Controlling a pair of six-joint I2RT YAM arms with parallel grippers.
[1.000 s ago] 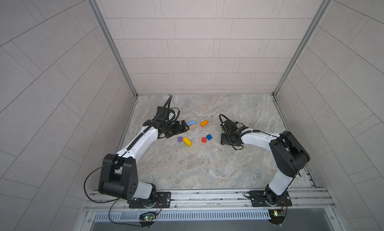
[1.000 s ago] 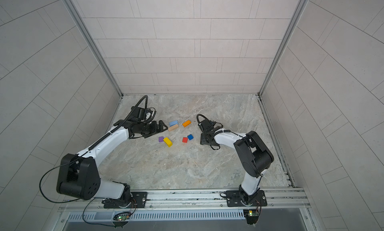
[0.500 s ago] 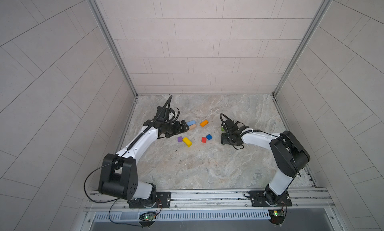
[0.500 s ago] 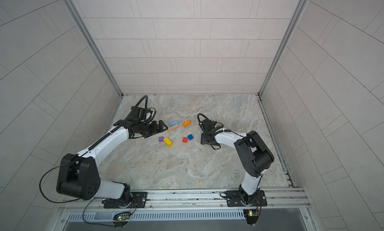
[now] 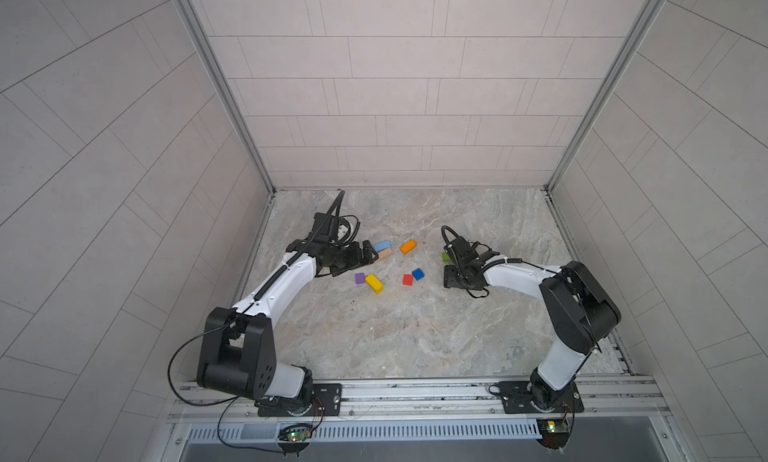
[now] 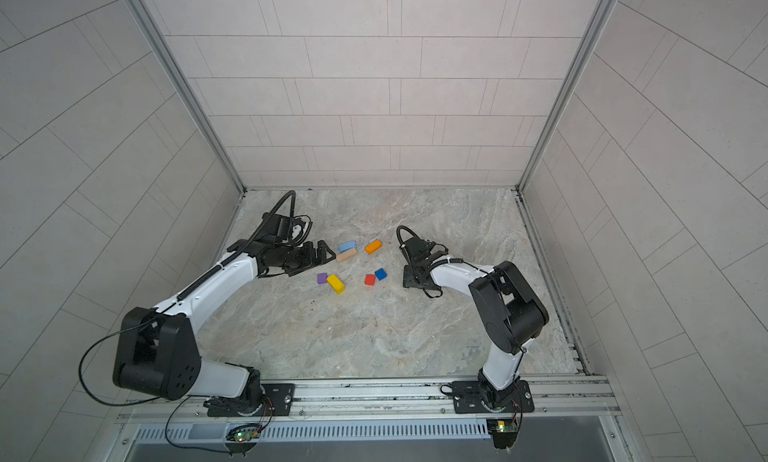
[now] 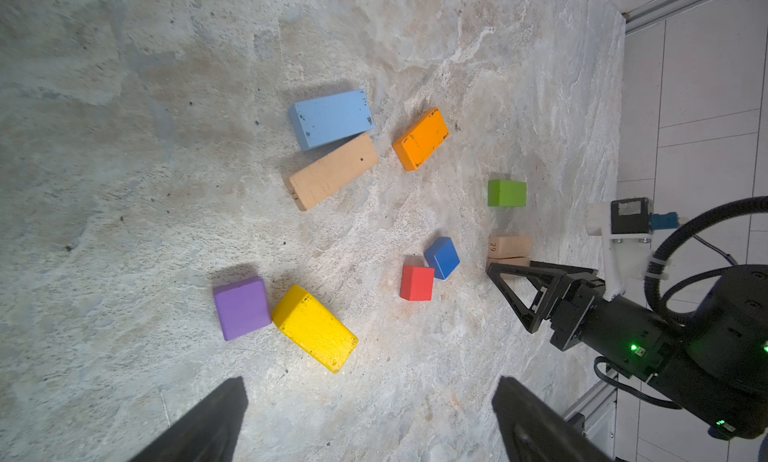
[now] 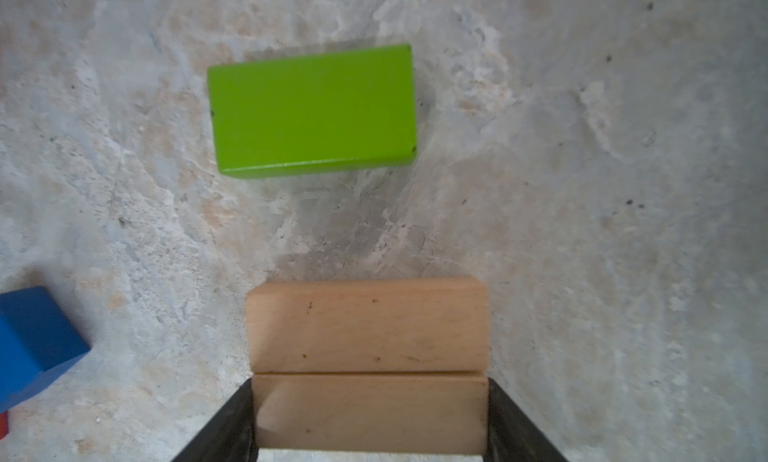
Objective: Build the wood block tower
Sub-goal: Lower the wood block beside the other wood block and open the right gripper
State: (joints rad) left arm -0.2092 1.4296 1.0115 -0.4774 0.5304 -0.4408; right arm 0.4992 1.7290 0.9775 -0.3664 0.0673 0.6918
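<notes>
comparing this moment with the second before it, little has shifted: the left arm sits where it was, the right arm has moved slightly to the right, and no coloured block has changed place. the right gripper (image 8: 370,391) stays clamped on the two ends of the near tan bar (image 8: 370,414), which lies flush against the far tan bar (image 8: 368,325); whether it rests fully on the table or is a shade lifted i cannot tell. that most likely means the second piece of a square base has been set and a release is due, so the build is barely begun, with nothing stacked yet. the left gripper (image 7: 371,383) hovers empty with its jaws wide apart, near the third tan bar (image 7: 333,171) and the light-blue brick (image 7: 331,118), which touch each other. the orange brick (image 7: 420,139) and green brick (image 8: 311,109) lie loose and apart. the blue cube (image 7: 441,257) meets the red cube (image 7: 416,283), and the purple cube (image 7: 242,307) meets the yellow brick (image 7: 314,328). the table (image 5: 395,335) is a marbled grey-beige slab, matte and speckled, enclosed by pale tiled walls (image 5: 395,86), with a metal rail (image 5: 415,391) carrying both arm bases along the front.
</notes>
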